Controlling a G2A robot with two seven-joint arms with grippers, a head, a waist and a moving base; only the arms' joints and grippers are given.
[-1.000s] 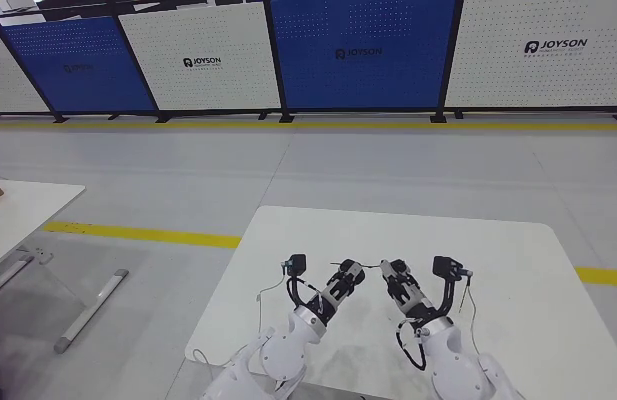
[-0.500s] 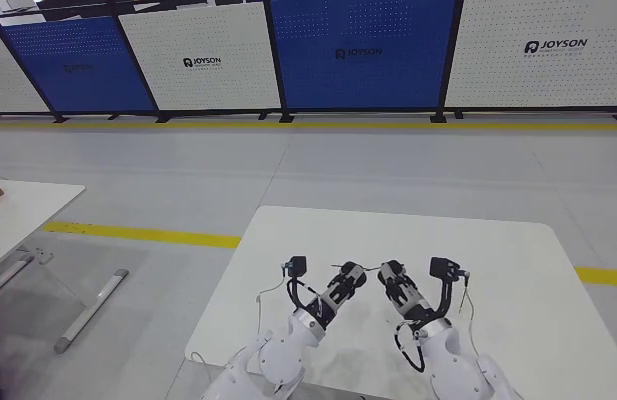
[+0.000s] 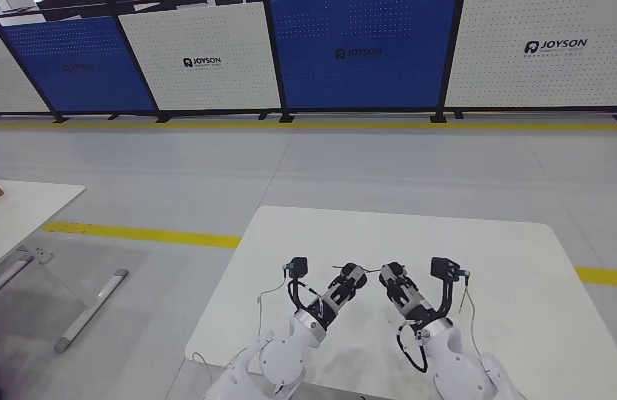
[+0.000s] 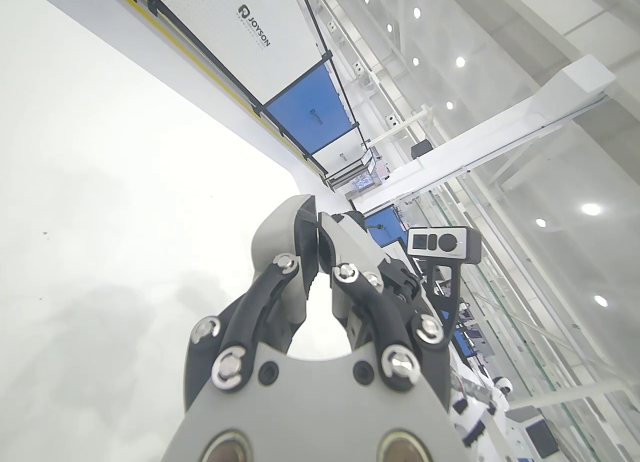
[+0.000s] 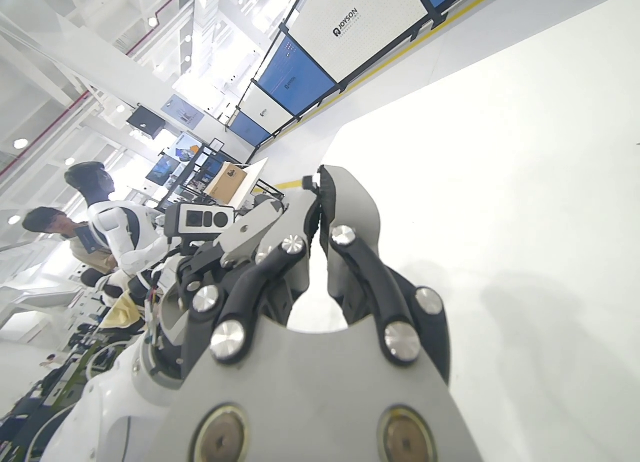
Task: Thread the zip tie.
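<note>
top view / grippers: left gripper point(image 3: 354, 271) and right gripper point(image 3: 389, 271) are held tip to tip above the near half of the table point(image 3: 508, 250), just apart.
top view / zip tie: the zip tie point(image 3: 371, 268) is a thin dark line bridging the gap between the tips, off the table surface.
top view / change: over the last second both grippers have only nudged toward the table's near edge, and the gap is about the same.
top view / meaning: my reading is fine alignment of tail and head, with the threading not yet done.
left wrist view / end effector: the fingers are pinched to a hairline slit above the table. The strap itself is too thin to make out here, and I take the grip on it from the top view.
right wrist view / end effector: the fingers are closed narrow, with a small black piece of the zip tie point(image 5: 307, 180) poking out at the tips, above the table.
right wrist view / containers: a cardboard box point(image 5: 231, 177) sits well beyond the table. Its contents cannot be seen.
</note>
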